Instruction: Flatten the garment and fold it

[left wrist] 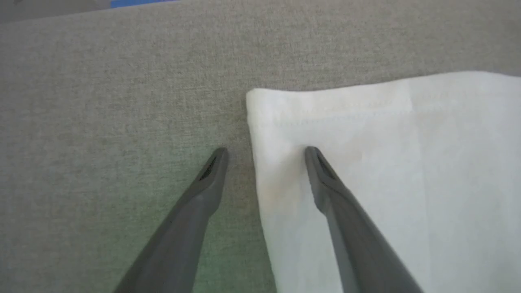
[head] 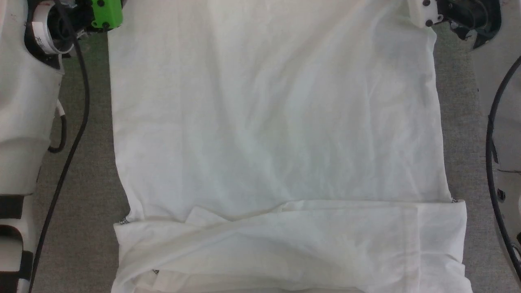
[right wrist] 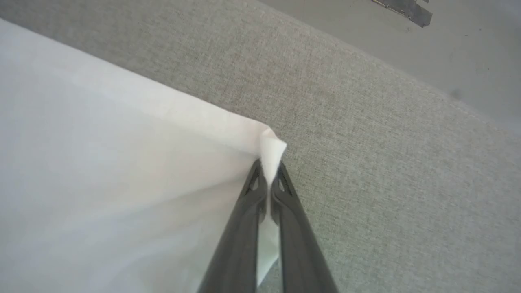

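White shirt (head: 276,122): spread wide and flat over the middle of the grey table (head: 87,171), with a bare cloth-covered strip down each side.
Near end: a band of the shirt lies doubled across its full width, and the band's edge is rumpled toward the left. Bits of dark zigzag stitching (head: 124,221) peek out at the band's ends.
Main panel: light creases fan across it, and the fabric lies close to the table.
Left gripper (left wrist: 265,151): fingers spread wide, straddling the shirt's side edge at its far left corner (left wrist: 260,106). One tip is over bare table and the other over white fabric. Can't tell whether the tips touch down.
Far left corner: lying flat, a stitched hem line running along it. It sits well short of the table's far edge, and a blue sliver (left wrist: 138,2) shows beyond that edge.
Right gripper (right wrist: 268,167): fingers pressed together, pinching the shirt's far right corner, and a small peak of fabric (right wrist: 273,148) pokes out past the tips.
Far right corner: the cloth draws up in a ridge toward the pinch, in from the table's edge. That edge runs slantwise behind it, with pale floor (right wrist: 366,49) and a dark metal piece (right wrist: 403,10) beyond.
Left arm (head: 24,101): pale, along the table's left side, with a green block (head: 106,14) at its wrist just beside the shirt.
Right arm (head: 502,101): along the table's right side, its white block (head: 425,14) over the shirt's edge.
Cables: a black cable (head: 77,118) trails down beside the left arm.
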